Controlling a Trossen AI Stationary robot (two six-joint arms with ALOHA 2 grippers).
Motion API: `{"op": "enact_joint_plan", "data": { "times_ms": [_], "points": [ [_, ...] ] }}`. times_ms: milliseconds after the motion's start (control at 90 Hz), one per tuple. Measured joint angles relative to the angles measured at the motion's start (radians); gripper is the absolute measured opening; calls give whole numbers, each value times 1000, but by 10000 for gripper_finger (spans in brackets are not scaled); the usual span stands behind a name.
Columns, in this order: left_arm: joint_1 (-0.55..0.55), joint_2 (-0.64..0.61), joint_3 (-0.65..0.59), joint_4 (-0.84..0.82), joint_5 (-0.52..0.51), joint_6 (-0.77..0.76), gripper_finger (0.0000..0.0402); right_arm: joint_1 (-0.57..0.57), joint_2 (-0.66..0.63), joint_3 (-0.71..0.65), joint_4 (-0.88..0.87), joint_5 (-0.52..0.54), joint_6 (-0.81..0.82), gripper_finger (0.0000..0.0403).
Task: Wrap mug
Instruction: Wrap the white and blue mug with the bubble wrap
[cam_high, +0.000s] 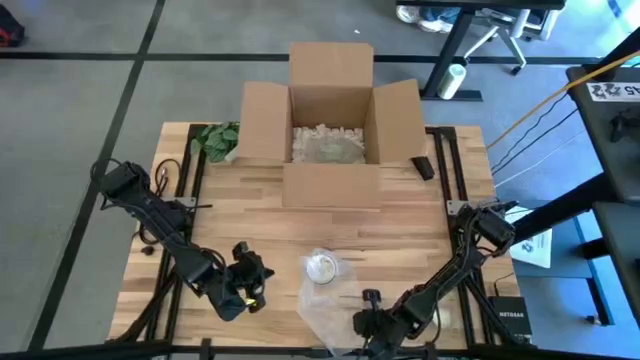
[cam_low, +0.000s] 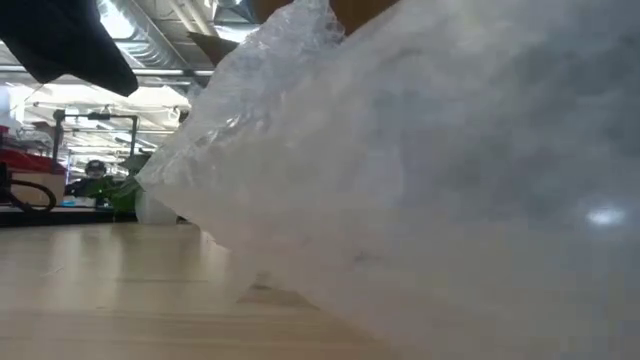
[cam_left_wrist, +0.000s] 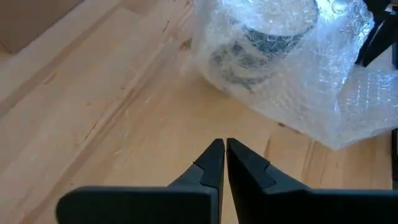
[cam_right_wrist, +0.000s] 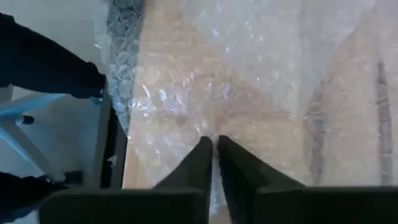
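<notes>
Wrap approx. half done: mug (cam_left_wrist: 267, 37) partly draped in bubble wrap (cam_high: 335, 300), loose tail at 6 o'clock pinched by right gripper (cam_right_wrist: 211, 144); left gripper (cam_left_wrist: 225, 146) clenched, empty, at mug's 9 o'clock.

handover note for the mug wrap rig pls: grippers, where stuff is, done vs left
Left gripper: shut, empty, hovering over bare table just left of the mug, not touching it.
Right gripper: fingers closed at the near edge of the bubble wrap; it looks pinched on the sheet, though I can't confirm the grip.
Mug: sits on the wrap at the table's front centre, partly draped in it, pattern showing through.
Box: open at the back of the table, padding inside.
Done: mug on the sheet, wrap partly pulled over it.
Left: finish folding the wrap around the mug.
</notes>
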Motion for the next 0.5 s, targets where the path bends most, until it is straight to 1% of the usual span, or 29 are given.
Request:
{"op": "enact_joint_plan", "data": {
  "times_ms": [156,244,356,500],
  "points": [
    [0,0,0,1,0,0,0,-19,-3,117,-184,3,-36,2],
    [0,0,0,3,0,0,0,-26,-7,211,-316,33,-87,1],
    [0,0,0,5,0,0,0,-41,-9,325,-458,98,-153,0],
    [0,0,0,23,0,5,0,-67,-11,463,-626,211,-225,0]
  ]
}}
